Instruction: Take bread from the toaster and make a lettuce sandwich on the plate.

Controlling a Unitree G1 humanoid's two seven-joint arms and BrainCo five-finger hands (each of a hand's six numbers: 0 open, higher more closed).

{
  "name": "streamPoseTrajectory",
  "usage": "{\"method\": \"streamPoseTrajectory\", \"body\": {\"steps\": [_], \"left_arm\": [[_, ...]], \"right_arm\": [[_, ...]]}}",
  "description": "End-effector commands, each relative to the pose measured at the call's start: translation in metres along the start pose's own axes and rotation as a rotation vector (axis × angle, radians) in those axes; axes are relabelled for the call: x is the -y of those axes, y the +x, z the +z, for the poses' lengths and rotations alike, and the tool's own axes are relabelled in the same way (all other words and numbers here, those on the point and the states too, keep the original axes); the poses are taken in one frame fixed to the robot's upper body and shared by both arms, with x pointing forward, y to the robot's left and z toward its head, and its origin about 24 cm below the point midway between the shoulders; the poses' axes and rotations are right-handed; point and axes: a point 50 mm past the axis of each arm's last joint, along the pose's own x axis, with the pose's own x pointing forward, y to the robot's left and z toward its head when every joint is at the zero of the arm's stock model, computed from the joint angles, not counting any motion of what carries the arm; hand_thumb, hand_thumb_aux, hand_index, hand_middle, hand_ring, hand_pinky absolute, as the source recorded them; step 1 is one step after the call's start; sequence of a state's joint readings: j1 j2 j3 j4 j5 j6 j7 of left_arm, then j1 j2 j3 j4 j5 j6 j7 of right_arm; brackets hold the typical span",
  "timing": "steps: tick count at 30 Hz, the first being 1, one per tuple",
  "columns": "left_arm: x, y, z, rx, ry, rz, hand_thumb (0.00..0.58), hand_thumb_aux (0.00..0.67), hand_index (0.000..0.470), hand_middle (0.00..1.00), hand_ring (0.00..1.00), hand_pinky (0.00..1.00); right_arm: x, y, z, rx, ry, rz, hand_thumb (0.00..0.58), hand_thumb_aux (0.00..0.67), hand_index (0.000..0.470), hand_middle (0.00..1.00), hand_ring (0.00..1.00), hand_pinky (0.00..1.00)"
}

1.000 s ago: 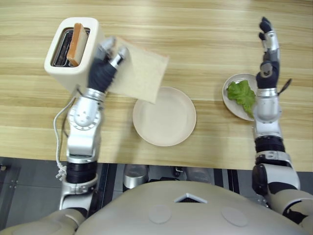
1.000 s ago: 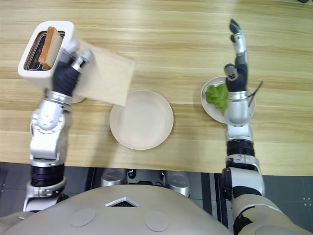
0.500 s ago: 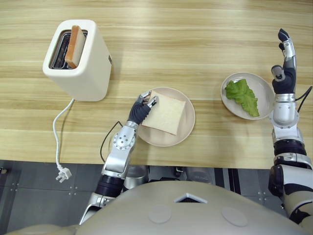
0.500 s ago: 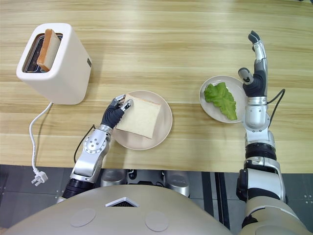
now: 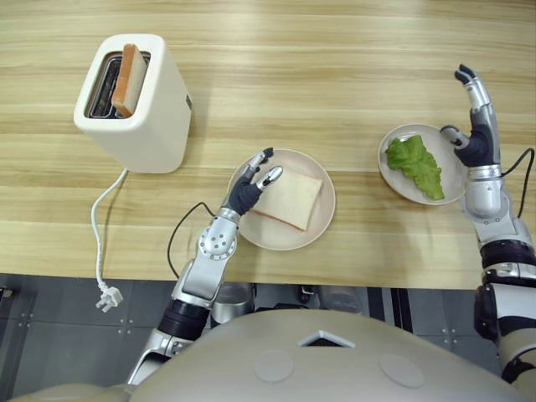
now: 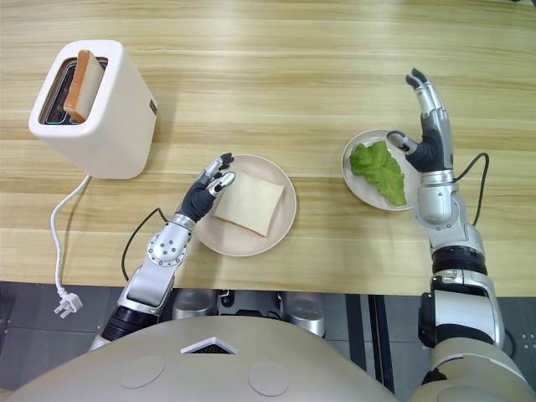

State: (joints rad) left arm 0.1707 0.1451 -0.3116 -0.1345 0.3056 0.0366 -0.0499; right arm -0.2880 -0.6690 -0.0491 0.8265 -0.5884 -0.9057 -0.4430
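Left hand (image 5: 251, 188) spread open and empty, bread slice (image 5: 291, 199) flat on the plate (image 5: 280, 243) just to its right. Right hand (image 5: 476, 142) open, empty too; lettuce (image 5: 414, 163) sits just left of it, best pinched lightly.

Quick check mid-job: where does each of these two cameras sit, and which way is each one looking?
Left eye view: on the head, looking forward and down at the table; toaster far left, left hand open at the bread slice on the plate, right hand open beside the lettuce plate.
Right eye view: same head, slightly further right, same downward aim; everything sits a little further left in frame.
Shared: one scene, both hands, toaster, both plates.
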Motion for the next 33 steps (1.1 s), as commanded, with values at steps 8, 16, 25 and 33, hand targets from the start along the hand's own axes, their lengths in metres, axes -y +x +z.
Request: {"method": "streamPoseTrajectory", "body": {"steps": [8,16,25,33], "left_arm": [[-0.078,-0.013,0.026,0.093,0.093,0.226,0.000,0.000,0.000,0.00,0.00,0.00],[-0.087,-0.015,0.030,0.134,0.045,0.280,0.000,0.000,0.000,0.00,0.00,0.00],[-0.071,-0.012,0.027,0.130,0.031,0.236,0.000,0.000,0.000,0.00,0.00,0.00],[-0.074,-0.011,0.022,0.114,0.031,0.257,0.000,0.000,0.000,0.00,0.00,0.00]], "right_arm": [[-0.022,-0.028,-0.032,-0.106,-0.371,0.177,0.000,0.000,0.000,0.00,0.00,0.00],[-0.030,-0.034,-0.042,-0.125,-0.527,0.263,0.000,0.000,0.000,0.00,0.00,0.00],[-0.036,-0.044,-0.050,-0.168,-0.590,0.355,0.316,0.218,0.150,0.00,0.00,0.00],[-0.039,-0.052,-0.052,-0.194,-0.572,0.379,0.476,0.386,0.265,0.00,0.00,0.00]]}}
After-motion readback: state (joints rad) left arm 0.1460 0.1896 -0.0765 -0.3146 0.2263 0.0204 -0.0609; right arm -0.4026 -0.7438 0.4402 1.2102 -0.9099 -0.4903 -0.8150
